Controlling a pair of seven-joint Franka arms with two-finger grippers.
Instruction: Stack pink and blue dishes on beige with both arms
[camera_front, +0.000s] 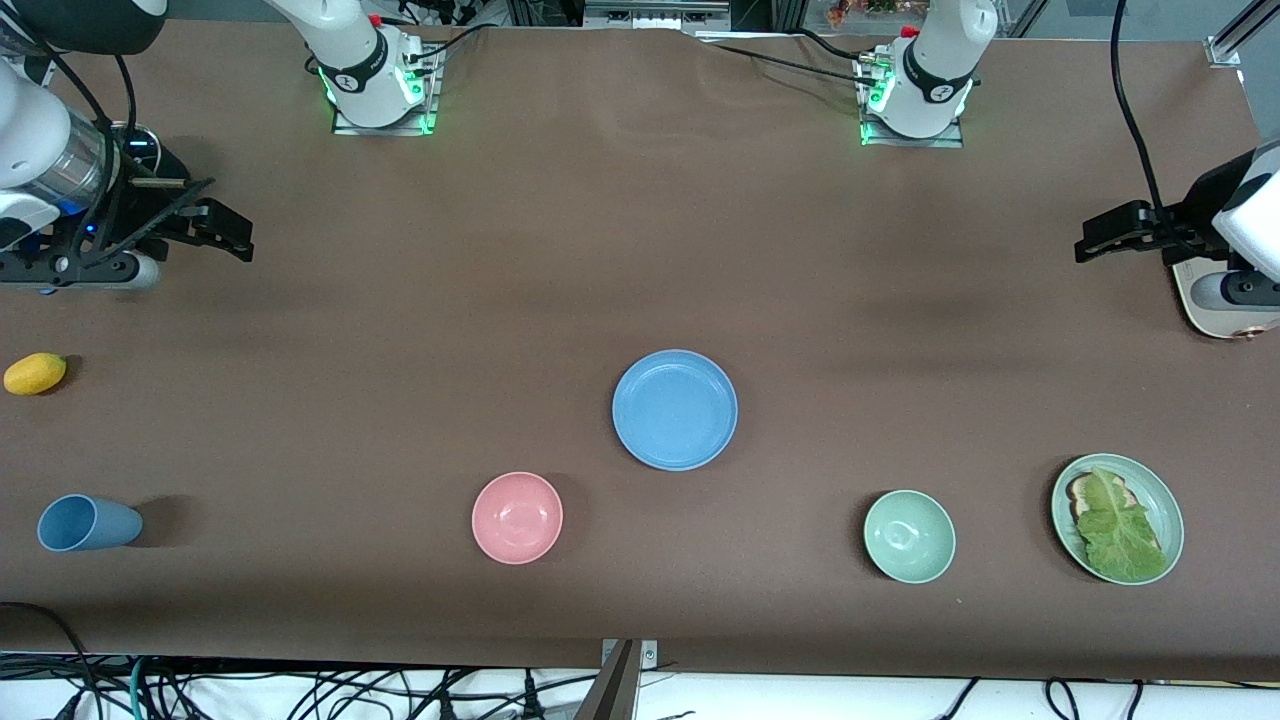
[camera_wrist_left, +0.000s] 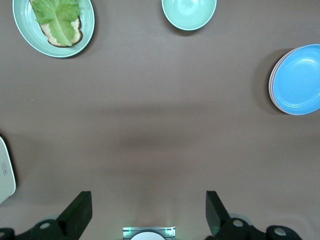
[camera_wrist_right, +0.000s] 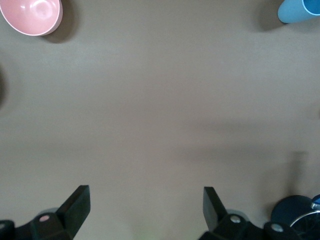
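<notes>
The light blue plate (camera_front: 675, 409) lies in the middle of the table, on top of a stack. In the left wrist view, a thin rim of the pink plate (camera_wrist_left: 272, 84) shows under the blue plate (camera_wrist_left: 299, 80). The beige plate is hidden from me; nothing beige shows apart from the stack. My left gripper (camera_front: 1088, 240) hangs open over the left arm's end of the table, and its fingers (camera_wrist_left: 147, 202) hold nothing. At the right arm's end, my right gripper (camera_front: 238, 235) is also open and empty (camera_wrist_right: 146, 197). Both are well away from the stack.
A pink bowl (camera_front: 517, 517) and a green bowl (camera_front: 909, 536) sit nearer the front camera than the stack. A green plate (camera_front: 1165, 505) with toast and lettuce and a cream toaster (camera_front: 1205, 312) are at the left arm's end. A blue cup (camera_front: 88, 523) and a yellow fruit (camera_front: 35, 373) are at the right arm's end.
</notes>
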